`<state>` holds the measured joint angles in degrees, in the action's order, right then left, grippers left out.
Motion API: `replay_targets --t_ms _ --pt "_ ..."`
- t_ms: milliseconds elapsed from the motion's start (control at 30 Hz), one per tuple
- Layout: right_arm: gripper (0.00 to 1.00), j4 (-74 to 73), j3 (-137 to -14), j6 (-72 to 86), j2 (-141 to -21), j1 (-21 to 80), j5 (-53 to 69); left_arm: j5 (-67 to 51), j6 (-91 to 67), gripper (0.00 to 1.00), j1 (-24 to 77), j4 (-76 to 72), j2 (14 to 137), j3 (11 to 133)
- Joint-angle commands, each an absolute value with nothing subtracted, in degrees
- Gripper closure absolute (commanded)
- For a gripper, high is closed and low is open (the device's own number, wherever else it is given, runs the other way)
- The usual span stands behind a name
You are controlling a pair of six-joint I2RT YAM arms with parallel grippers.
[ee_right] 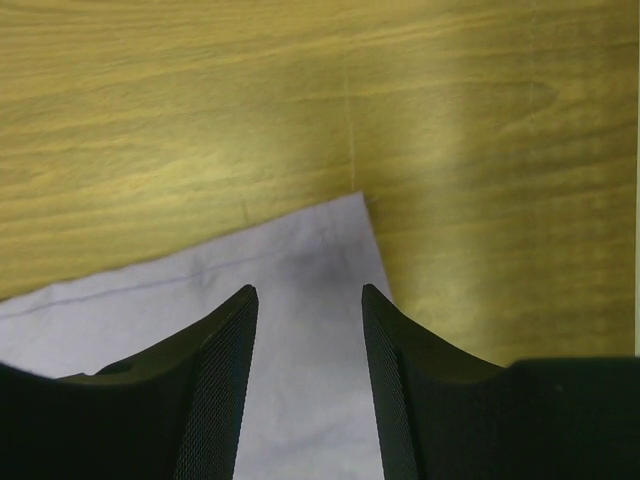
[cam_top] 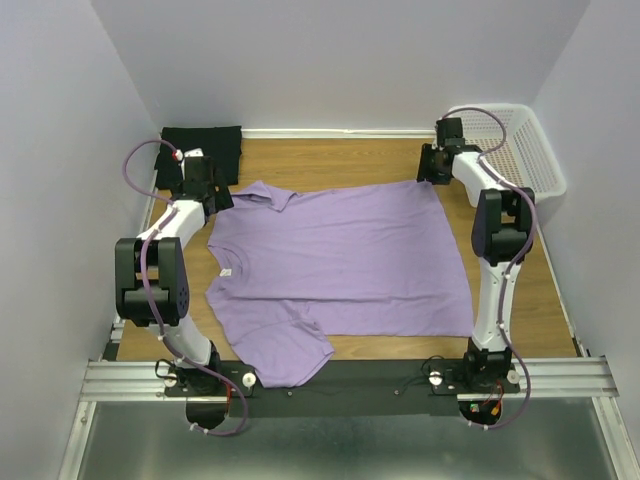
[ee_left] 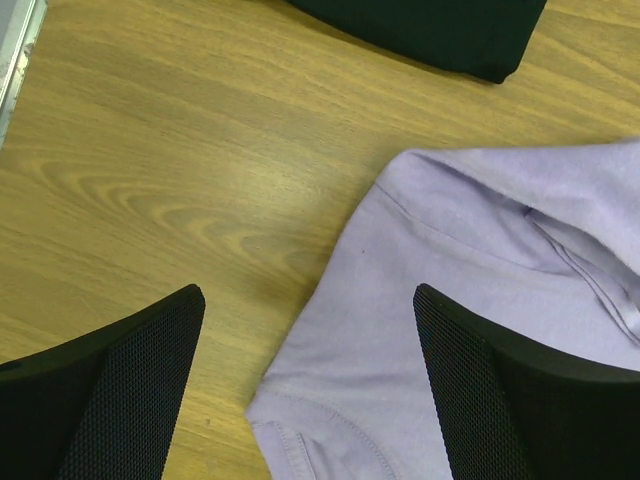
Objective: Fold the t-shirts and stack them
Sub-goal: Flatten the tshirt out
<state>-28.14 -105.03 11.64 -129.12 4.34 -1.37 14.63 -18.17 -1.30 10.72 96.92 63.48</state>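
Two t-shirts lie on the wooden surface [cam_top: 330, 155]. The lavender shirt [cam_top: 340, 260] is spread flat across the middle, with its collar toward the left arm's side and its hem toward the right arm's side. One short sleeve points to the near edge, where its tip lies over the dark strip between the arm bases. The other sleeve points to the far left. The black shirt [cam_top: 205, 140] sits folded in the far left corner, close to the lavender sleeve but apart from it. A white perforated basket [cam_top: 520, 140] stands in the far right corner.

The left hand [ee_left: 310, 295] is over the far sleeve of the lavender shirt, its fingers [ee_left: 130, 390] spread wide and holding nothing. Bare wood and the sleeve's edge show between them, and the black shirt's edge lies just beyond.

The right hand [ee_right: 307, 290] is over the far hem corner of the lavender shirt. Its fingers [ee_right: 220, 380] stand partly apart, a narrower gap than the left's, and the cloth lies flat beneath them, not gripped. Whether the fingers touch the cloth cannot be told.
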Motion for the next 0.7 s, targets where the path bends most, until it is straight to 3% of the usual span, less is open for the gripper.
replay_targets --t_ms 0,500,667 --pt "0.47 -28.5 -109.9 10.5 -133.2 3.7 -3.1 14.7 -16.4 0.06 -1.3 8.2 95.4 62.8" --pt "0.48 -28.5 -112.9 8.6 -138.8 3.4 -2.7 13.6 -16.6 0.06 -1.3 8.1 96.7 62.7" --pt "0.57 -28.5 -111.7 7.9 -139.2 3.4 -2.9 13.3 -16.8 0.06 -1.3 8.3 97.6 63.7"
